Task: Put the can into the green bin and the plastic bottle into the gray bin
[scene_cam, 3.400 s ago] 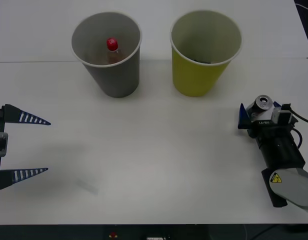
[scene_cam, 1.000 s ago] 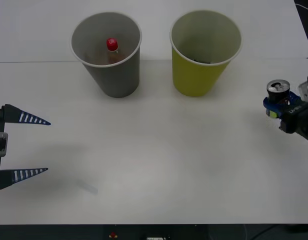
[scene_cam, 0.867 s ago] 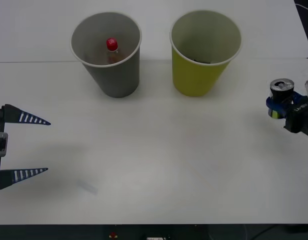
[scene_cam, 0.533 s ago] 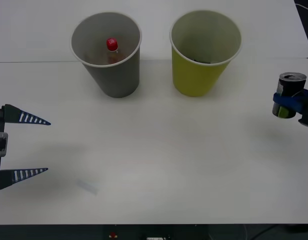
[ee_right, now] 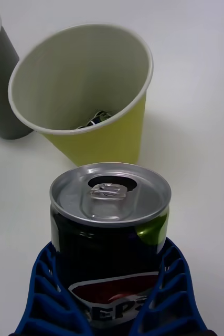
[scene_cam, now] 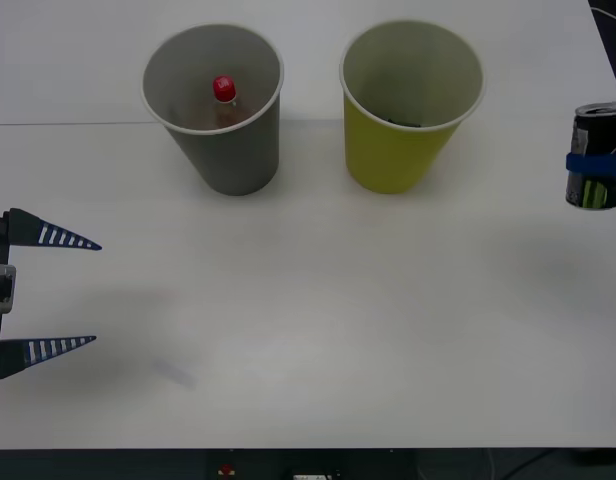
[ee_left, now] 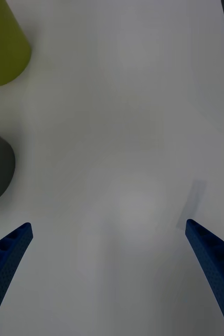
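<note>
Right gripper (ee_right: 112, 310) has its blue ribbed fingers (ee_right: 43, 294) clamped round the lower body of the can (ee_right: 110, 236), and the can sits upright between them, silver top and pull tab facing up. In the front view the can (scene_cam: 595, 155) hangs off the table at the far right edge, a blue finger banding it low down, well apart from the green bin (scene_cam: 411, 105).

By the look of it the tab is open, so I'd judge the can empty or close to it: light, thin-walled, easy to dent under a hard squeeze, and its smooth painted side could slip. The low grip on the round body looks sensible; the ribs should bite, and the top stays free to clear the rim.

Out past the can, the green bin (ee_right: 85, 94) gapes wide, something small and dark lying at its bottom. Beside it stands the gray bin (scene_cam: 214, 105), with the bottle (scene_cam: 224, 100) already inside, red cap up.

Left gripper (scene_cam: 48, 295) rests at the table's left edge, fingers spread wide and holding nothing.
</note>
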